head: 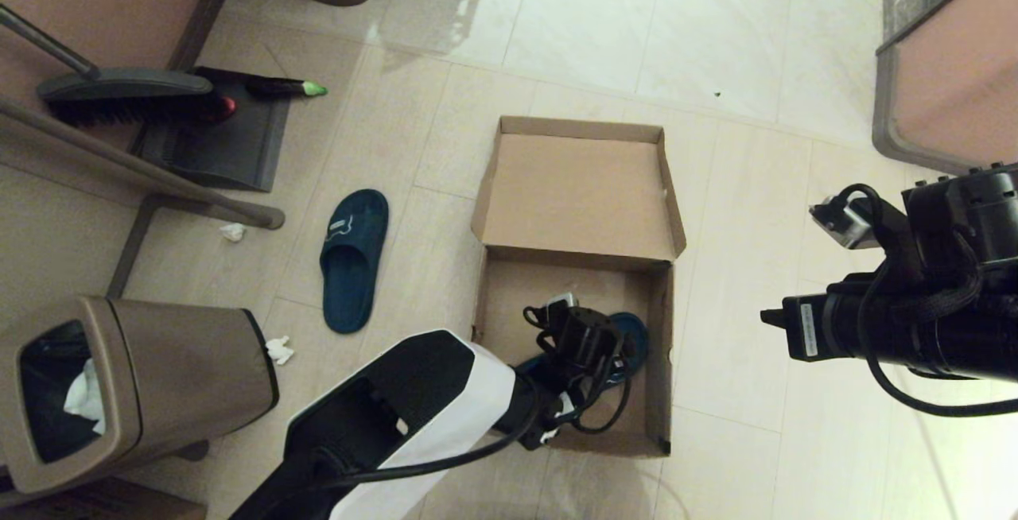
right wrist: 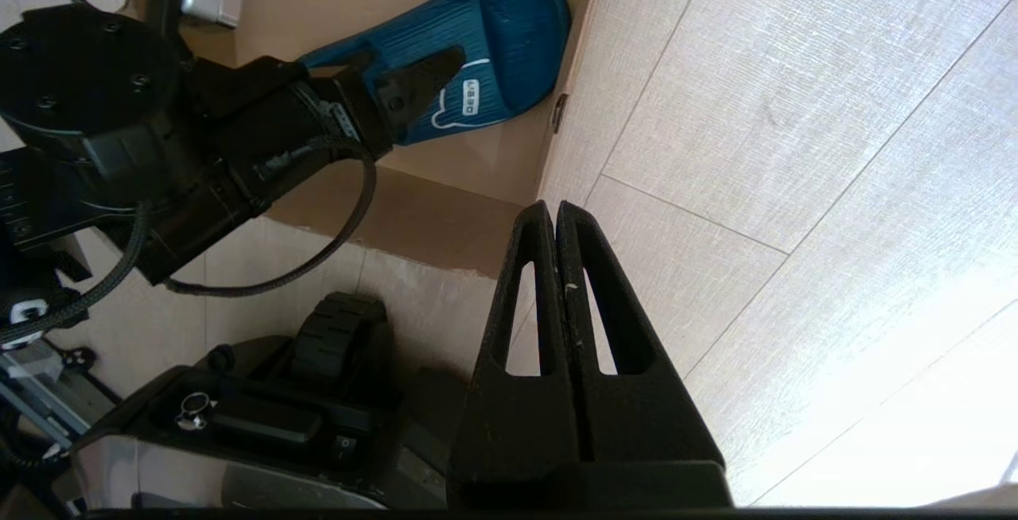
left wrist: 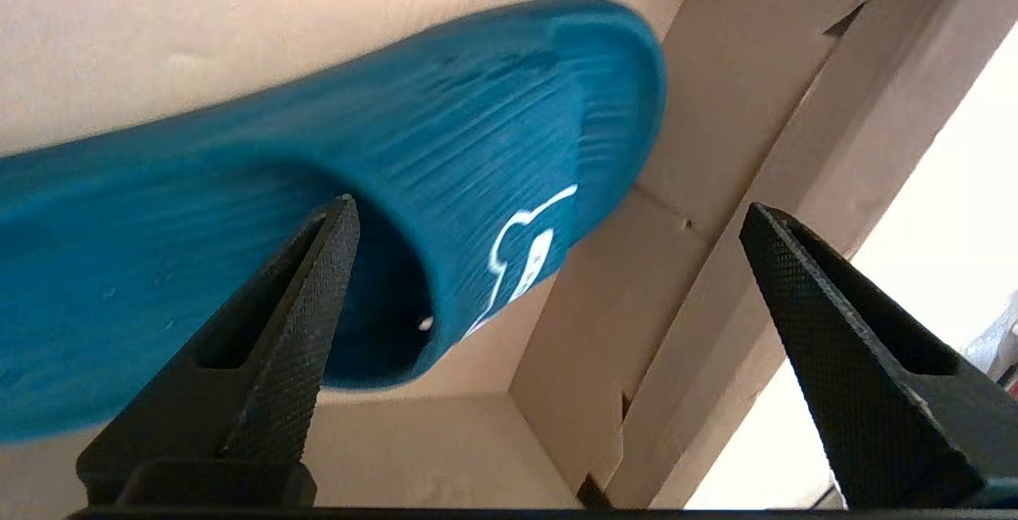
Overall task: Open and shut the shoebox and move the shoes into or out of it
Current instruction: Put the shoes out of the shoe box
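— Pale floor tiles lay around the open shoebox (head: 578,186); where was the slipper (left wrist: 318,210)?

— Inside, toward its right wall. The left gripper (left wrist: 549,281) hung over the strap, jaws wide and empty, much nearer than the closed right gripper (right wrist: 554,226).

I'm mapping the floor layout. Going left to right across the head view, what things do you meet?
Trash bin → slipper on the floor → open shoebox, with the left gripper over a second slipper inside → right arm.
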You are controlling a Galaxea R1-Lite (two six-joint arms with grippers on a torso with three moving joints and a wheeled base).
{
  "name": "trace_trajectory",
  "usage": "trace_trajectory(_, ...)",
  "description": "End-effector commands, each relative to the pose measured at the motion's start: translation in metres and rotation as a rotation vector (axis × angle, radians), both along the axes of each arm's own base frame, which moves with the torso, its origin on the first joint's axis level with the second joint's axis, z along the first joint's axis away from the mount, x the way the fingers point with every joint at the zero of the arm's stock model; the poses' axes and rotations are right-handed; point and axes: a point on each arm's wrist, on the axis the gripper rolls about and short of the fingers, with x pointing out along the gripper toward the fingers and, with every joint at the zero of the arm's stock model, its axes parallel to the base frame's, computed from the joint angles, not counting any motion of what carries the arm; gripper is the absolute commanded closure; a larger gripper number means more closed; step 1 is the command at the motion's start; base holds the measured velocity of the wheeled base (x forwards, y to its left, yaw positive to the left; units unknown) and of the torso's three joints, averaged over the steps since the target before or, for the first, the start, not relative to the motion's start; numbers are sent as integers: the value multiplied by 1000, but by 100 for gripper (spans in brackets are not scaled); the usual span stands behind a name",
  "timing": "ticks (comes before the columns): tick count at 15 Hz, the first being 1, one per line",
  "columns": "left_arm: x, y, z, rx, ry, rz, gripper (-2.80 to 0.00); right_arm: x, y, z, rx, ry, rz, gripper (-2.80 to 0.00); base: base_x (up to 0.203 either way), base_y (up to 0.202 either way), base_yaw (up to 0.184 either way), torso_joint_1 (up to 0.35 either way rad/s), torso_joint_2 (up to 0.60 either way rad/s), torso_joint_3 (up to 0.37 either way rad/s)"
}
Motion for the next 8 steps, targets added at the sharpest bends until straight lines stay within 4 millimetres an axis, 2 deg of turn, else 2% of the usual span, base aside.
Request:
trace_trajectory(1, 1, -8, 0, -27, -20, -7, -280, 1, 0, 1, 1, -3, -1, 0, 0, 0, 0, 0, 0, 0)
trace_trajectory(3, 1, -17, -4, -43, -36, -16, -280, 2, 0, 5, 5, -16, -2, 0, 0, 0, 0, 0, 0, 0)
trace_trajectory(5, -2, -19, -17, 17, -52, -37, -280, 1, 0, 6, 5, -20, -3, 0, 0, 0, 0, 0, 0, 0)
trace_trajectory(8, -2, -20, -19, 55, -73, -48, -280, 0, -1, 7, 7, -25, -3, 0, 0, 0, 0, 0, 0, 0)
